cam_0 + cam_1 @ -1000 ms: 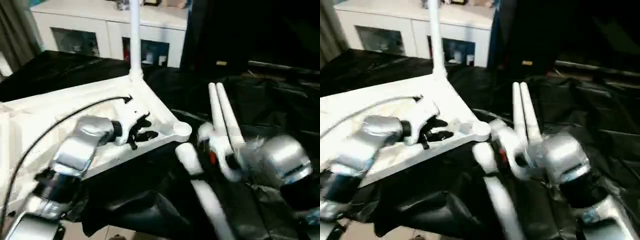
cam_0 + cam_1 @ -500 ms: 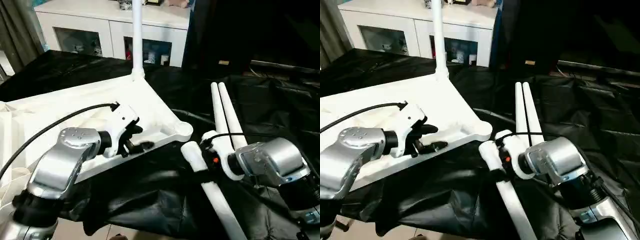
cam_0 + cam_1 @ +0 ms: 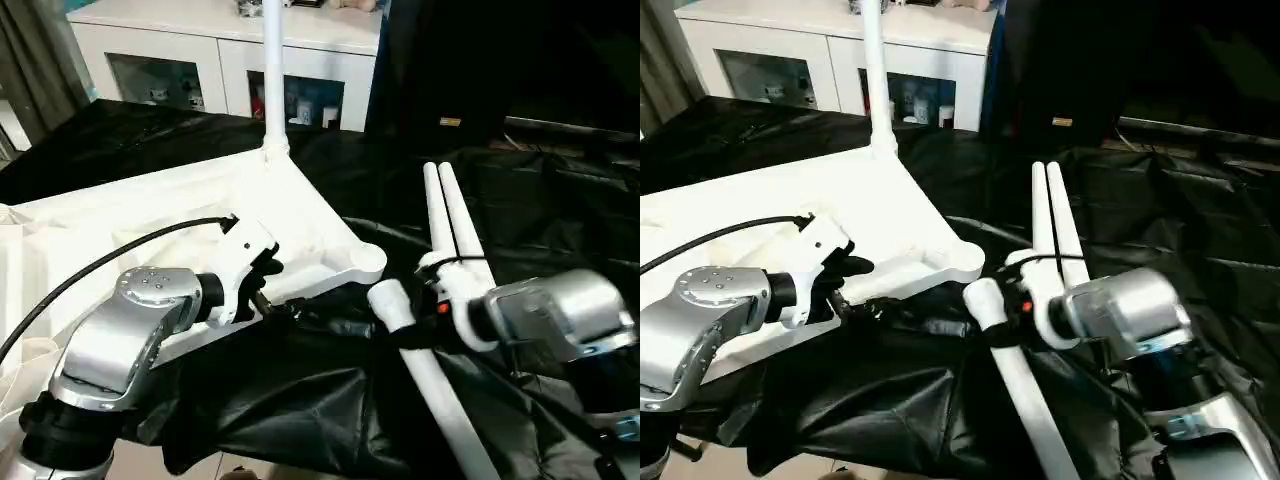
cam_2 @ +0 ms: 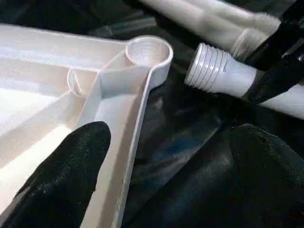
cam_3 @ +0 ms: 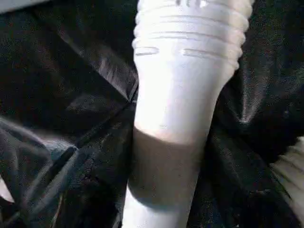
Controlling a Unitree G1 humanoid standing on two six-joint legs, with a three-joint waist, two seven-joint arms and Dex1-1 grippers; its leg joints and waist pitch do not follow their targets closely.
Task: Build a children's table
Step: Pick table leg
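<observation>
The children's table is still in pieces on the black sheet [image 3: 300, 400]. Its table top [image 3: 120, 215] lies underside up, running off toward the sheet's left edge, where part of it is cut from my sight. One upright leg [image 3: 271, 70] stands in the far corner socket, its upper end out of frame in front of the white cabinet [image 3: 230, 60]. The near corner socket [image 4: 148, 51] is empty. My left gripper [image 3: 278, 290] hovers at the top's near rim beside that corner, spread wide and gripping nothing. In my left wrist view one of its fingers [image 4: 61, 175] is a dark blur over the ribbed hollow. My forearm and its black cable [image 3: 100, 270] cover some of the underside. My right gripper [image 3: 412, 330] sits across a loose leg [image 3: 440, 400] lying near the sheet's front edge. The leg's threaded end [image 4: 209, 64] is just beside the empty socket and apart from it. That gripper's black fingers are closing on the leg. A pair of legs [image 3: 445, 215] lies side by side farther back, their near ends hidden behind my right wrist.
</observation>
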